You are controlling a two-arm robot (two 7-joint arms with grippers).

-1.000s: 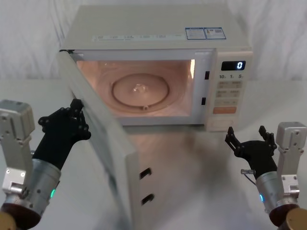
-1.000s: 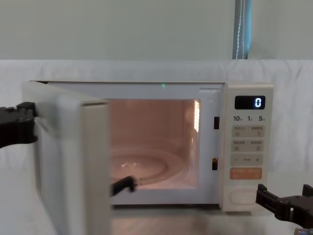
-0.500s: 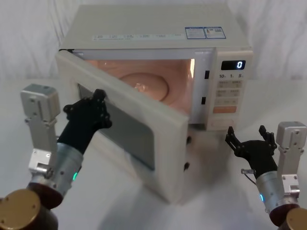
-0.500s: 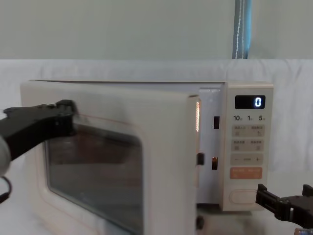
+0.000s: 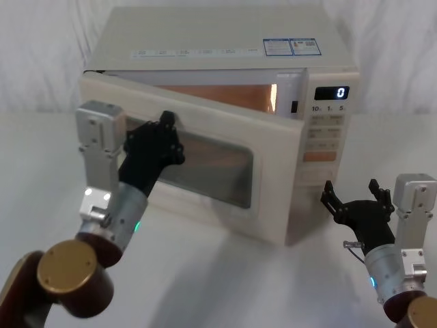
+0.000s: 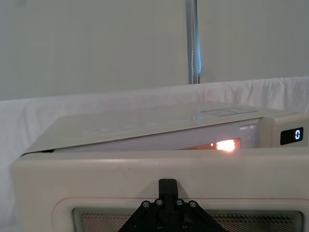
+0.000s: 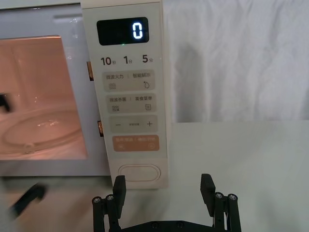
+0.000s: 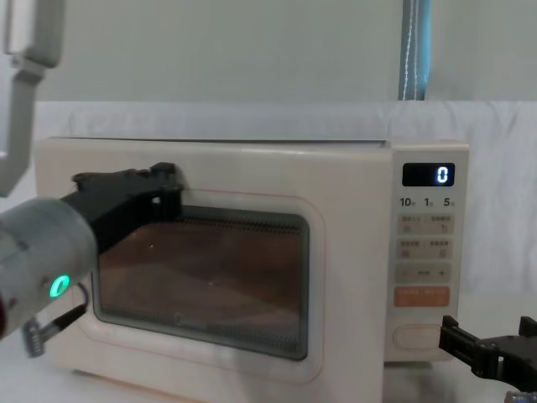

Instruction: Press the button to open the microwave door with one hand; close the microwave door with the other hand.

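Pushing microwave door (image 5: 205, 167) shut w/ left claw (image 5: 167, 133): tips on upper frame near hinge side; can't tell if prongs open or closed. Door nearly home, latch edge ajar, cavity light showing in gap. Keep push square, follow swing thru til latch clicks; contact nearer latch edge = more leverage.

Right claw (image 5: 355, 198) spread open, idle over surface just before button (image 7: 138, 173).

Vs 0.5 s ago: door swung much closer, left arm further in; right arm unmoved.

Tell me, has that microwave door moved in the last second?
Yes. The microwave door has swung from wide open to nearly shut against the control panel, pushed by the left gripper. The right gripper stays low before the button.
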